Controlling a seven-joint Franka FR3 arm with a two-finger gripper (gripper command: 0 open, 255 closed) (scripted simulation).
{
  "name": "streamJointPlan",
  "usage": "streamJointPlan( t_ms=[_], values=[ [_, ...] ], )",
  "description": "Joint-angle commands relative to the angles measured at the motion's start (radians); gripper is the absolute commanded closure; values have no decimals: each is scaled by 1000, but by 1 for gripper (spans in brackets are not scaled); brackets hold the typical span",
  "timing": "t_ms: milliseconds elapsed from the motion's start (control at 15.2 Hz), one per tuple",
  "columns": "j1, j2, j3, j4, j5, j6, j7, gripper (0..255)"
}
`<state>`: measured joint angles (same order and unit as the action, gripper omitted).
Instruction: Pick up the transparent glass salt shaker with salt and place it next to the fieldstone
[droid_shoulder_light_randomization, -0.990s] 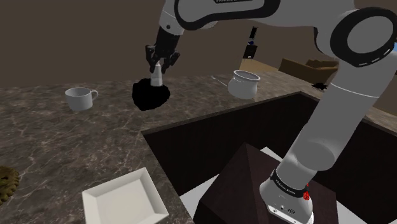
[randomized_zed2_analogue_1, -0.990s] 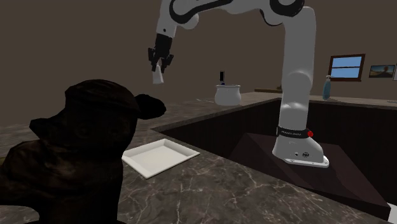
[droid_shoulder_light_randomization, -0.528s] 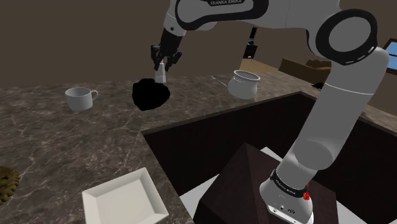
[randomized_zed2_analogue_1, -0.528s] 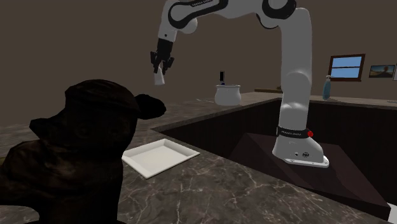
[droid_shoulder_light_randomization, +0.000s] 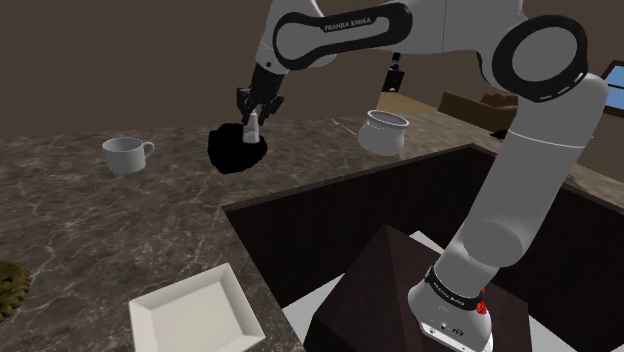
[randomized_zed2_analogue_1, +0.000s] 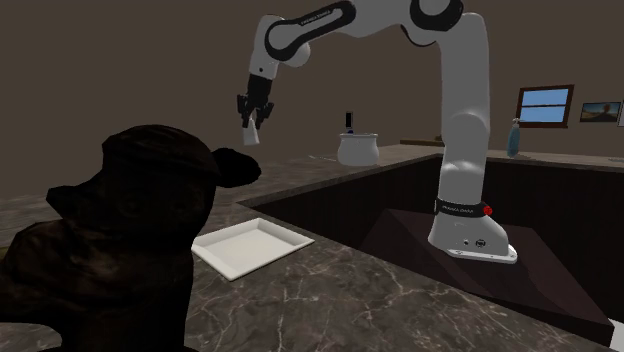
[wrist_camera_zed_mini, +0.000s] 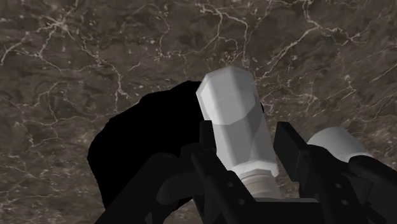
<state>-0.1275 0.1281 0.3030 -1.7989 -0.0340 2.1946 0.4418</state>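
Gripper (droid_shoulder_light_randomization: 252, 110) is pinching the shaker (wrist_camera_zed_mini: 235, 121) near its cap end, fingers clamped on both sides, pale body pointing base-down. I've got the shaker off the counter (droid_shoulder_light_randomization: 120, 210), in the air just over the black stone (droid_shoulder_light_randomization: 238, 150), abt at its edge. Cup (droid_shoulder_light_randomization: 127, 155) sits well apart on the shoulder view's left, pot (droid_shoulder_light_randomization: 383, 131) on its right.

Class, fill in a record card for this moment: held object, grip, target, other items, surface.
held object: pale salt shaker, raised above the counter
grip: pincer shut on the shaker
target: black fieldstone, on the counter below, near the shaker
other items: white cup, white pot, white square plate
surface: dark stone-look top with pale veins
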Motion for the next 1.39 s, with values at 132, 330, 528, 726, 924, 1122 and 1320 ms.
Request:
streamJointPlan(
  t_ms=[132, 330, 528, 726, 924, 1122, 1320],
  values=[
    [1, 12, -1, -41, -5, 53, 4, 255],
    [2, 22, -2, -69, -10, 91, 7, 255],
    [3, 35, -3, -94, -16, 128, 10, 255],
    [4, 49, -4, -118, -23, 165, 15, 255],
    [6, 65, -6, -139, -31, 202, 20, 255],
    [8, 83, -9, -158, -40, 238, 25, 255],
    [10, 102, -12, -175, -50, 274, 32, 255]
  ],
)
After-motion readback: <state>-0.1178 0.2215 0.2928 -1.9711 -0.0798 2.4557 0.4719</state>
